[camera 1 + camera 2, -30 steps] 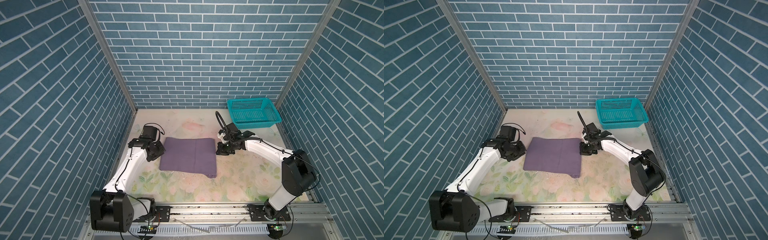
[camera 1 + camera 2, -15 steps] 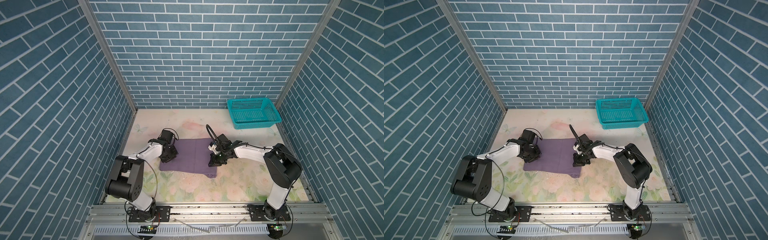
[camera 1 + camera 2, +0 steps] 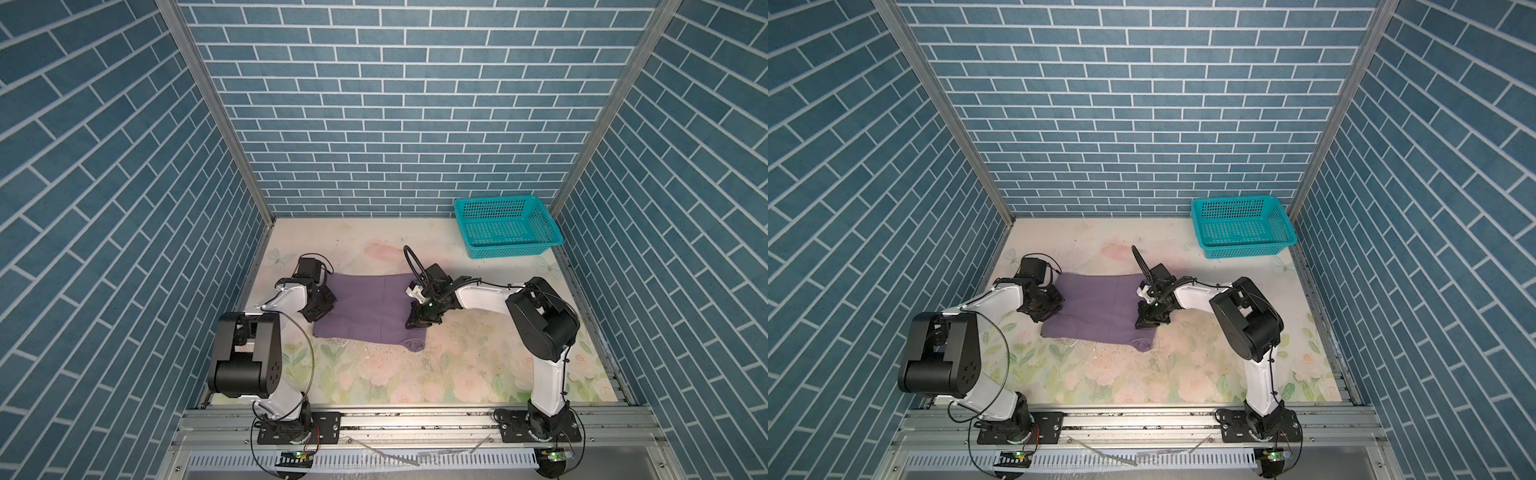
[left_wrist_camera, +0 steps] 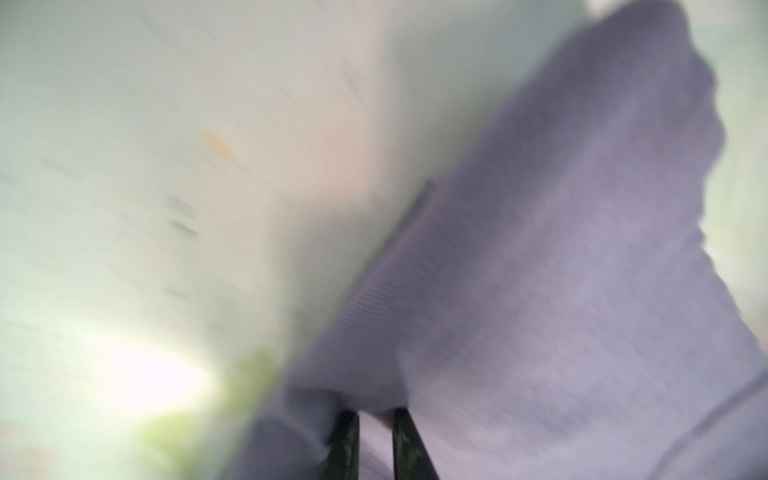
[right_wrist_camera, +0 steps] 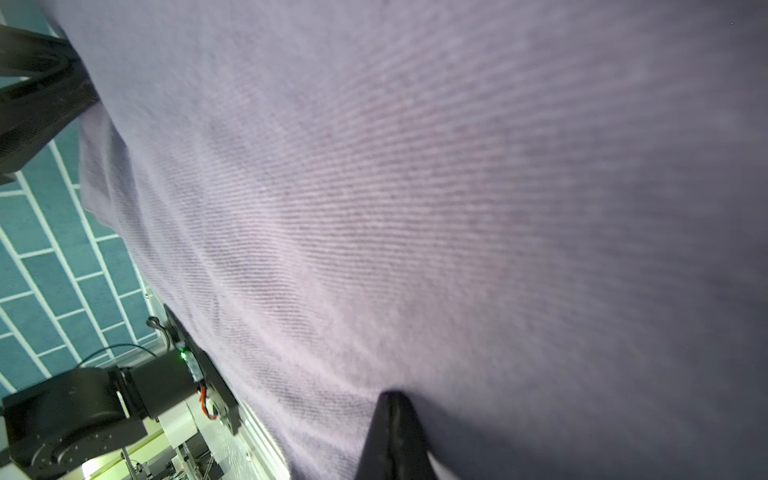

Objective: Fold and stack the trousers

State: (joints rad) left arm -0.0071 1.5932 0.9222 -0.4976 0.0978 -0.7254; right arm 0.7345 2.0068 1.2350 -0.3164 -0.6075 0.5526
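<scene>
mauve trousers (image 3: 370,307) flat on desk (image 3: 457,365), left of centre. left gripper (image 4: 374,415) at their 9 o'clock edge, jaws narrow, cloth bunched between. right gripper (image 5: 392,399) at 3 o'clock edge, jaws closed tight, actual pinch unclear. imo lift both edges level, keep low, no yanking.

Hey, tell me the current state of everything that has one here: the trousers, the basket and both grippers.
mauve trousers: folded, lying flat.
teal basket: upright, empty.
left gripper: closed on a bunch of trouser fabric.
right gripper: shut, tips against the trousers; a pinch is not clear.
</scene>
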